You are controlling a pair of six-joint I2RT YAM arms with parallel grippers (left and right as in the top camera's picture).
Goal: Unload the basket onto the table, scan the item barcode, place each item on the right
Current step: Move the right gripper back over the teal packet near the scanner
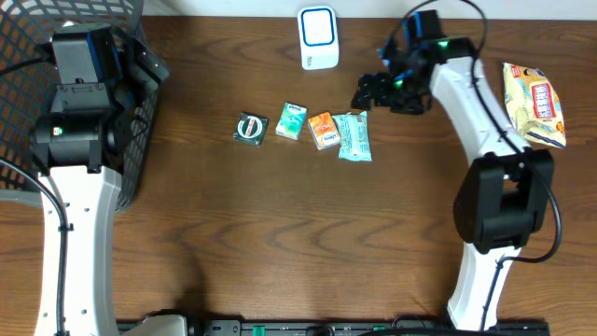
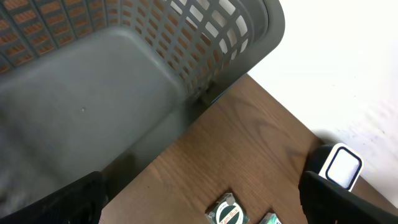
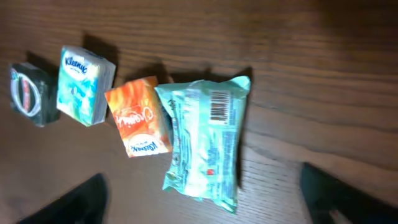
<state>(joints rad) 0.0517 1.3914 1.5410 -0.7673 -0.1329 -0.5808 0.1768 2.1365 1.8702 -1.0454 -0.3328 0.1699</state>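
Four items lie in a row mid-table: a dark green tin (image 1: pixel 250 129), a Kleenex pack (image 1: pixel 291 121), an orange pack (image 1: pixel 323 130) and a teal wrapped pack (image 1: pixel 354 136). The white scanner (image 1: pixel 318 37) stands at the back edge. My right gripper (image 1: pixel 373 91) hovers open just behind and to the right of the teal pack, holding nothing. In the right wrist view the teal pack (image 3: pixel 205 143) lies barcode (image 3: pixel 219 104) up, ahead of the open right gripper (image 3: pixel 205 208). My left gripper (image 1: pixel 149 67) stays open and empty over the basket's edge.
A grey mesh basket (image 1: pixel 140 37) fills the back left corner. A yellow snack bag (image 1: pixel 534 103) lies at the right edge. The left wrist view shows the basket wall (image 2: pixel 124 81), the tin (image 2: pixel 227 213) and the scanner (image 2: pixel 341 167).
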